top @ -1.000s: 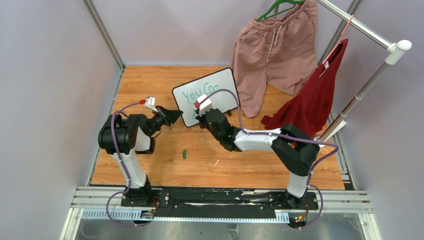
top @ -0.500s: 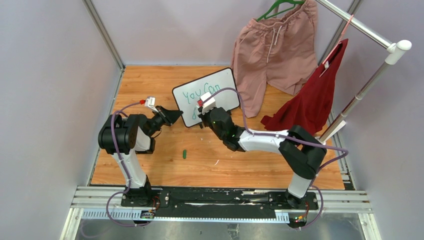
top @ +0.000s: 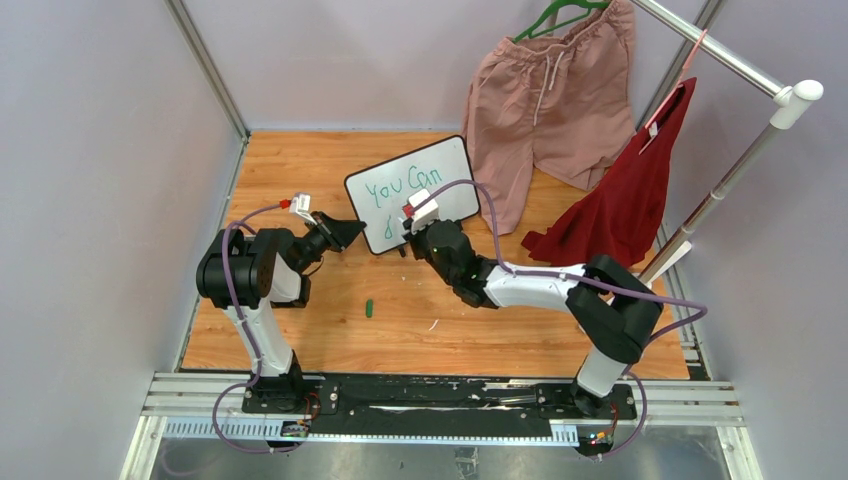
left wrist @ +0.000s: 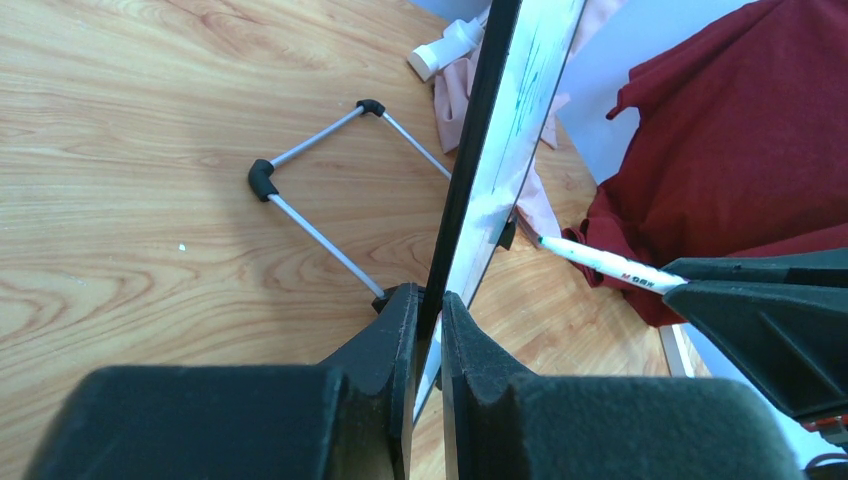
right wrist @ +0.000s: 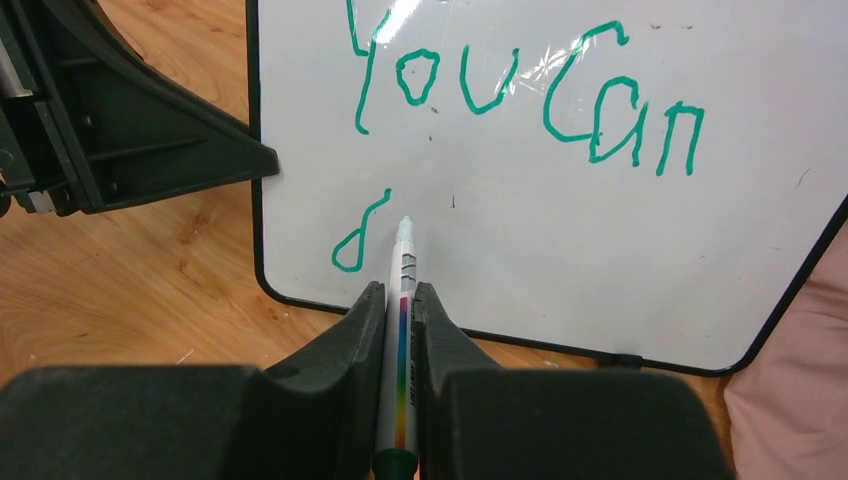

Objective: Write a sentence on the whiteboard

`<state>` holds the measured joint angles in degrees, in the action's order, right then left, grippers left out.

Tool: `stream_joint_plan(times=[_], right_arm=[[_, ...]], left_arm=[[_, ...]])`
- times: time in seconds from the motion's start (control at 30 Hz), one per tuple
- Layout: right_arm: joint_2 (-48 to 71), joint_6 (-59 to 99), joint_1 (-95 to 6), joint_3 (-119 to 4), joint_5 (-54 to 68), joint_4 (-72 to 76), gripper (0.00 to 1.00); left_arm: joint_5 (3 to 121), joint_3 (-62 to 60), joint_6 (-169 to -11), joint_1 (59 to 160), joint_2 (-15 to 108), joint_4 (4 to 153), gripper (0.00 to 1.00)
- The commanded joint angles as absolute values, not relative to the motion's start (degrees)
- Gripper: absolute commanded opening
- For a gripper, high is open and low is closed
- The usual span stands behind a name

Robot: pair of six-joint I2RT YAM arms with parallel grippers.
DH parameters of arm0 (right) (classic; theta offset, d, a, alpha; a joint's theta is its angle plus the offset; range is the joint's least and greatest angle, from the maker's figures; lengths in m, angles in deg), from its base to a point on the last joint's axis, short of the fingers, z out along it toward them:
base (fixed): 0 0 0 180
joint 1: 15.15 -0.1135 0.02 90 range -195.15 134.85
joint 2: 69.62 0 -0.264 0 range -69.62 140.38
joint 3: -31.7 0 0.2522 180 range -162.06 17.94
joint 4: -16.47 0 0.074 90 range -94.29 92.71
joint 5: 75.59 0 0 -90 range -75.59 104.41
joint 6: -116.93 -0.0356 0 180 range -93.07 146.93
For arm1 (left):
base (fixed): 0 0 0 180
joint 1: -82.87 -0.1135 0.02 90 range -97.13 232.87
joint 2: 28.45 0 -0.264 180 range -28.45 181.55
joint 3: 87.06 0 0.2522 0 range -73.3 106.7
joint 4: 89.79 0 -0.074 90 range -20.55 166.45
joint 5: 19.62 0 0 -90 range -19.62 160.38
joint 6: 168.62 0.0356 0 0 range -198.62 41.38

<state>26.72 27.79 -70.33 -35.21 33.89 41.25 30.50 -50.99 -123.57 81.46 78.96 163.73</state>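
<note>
The whiteboard (top: 440, 170) stands tilted on the wooden table, black-framed. Green words "You Can" (right wrist: 530, 90) fill its top line and a single "d" (right wrist: 358, 240) starts the second. My left gripper (top: 352, 233) is shut on the board's left edge (left wrist: 470, 200), seen edge-on in the left wrist view. My right gripper (top: 408, 236) is shut on a white marker (right wrist: 401, 330) with a rainbow stripe. The marker's tip (right wrist: 405, 222) sits at the board just right of the "d". The marker also shows in the left wrist view (left wrist: 600, 262).
A green marker cap (top: 370, 308) lies on the table in front of the board. Pink shorts (top: 545, 100) and a dark red garment (top: 635, 190) hang from a rack (top: 740, 160) at the back right. The board's wire stand (left wrist: 320, 190) rests behind it.
My right gripper has shifted right along the board's lower line with the marker, uncovering the "d". The left gripper has not moved.
</note>
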Motion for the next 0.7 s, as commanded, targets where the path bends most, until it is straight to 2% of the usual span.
stream_joint_plan(times=[0.0,0.67], right_arm=[[27.71,25.2,-69.73,-34.35,33.1,41.55,0.0],[31.27,24.31,-69.74,-36.78,33.04,41.64,0.0]], left_arm=[[30.74,-51.16,-122.83,81.55,80.09,165.66,0.0],[30.83,-51.15,-123.01,81.56,80.18,165.66,0.0]])
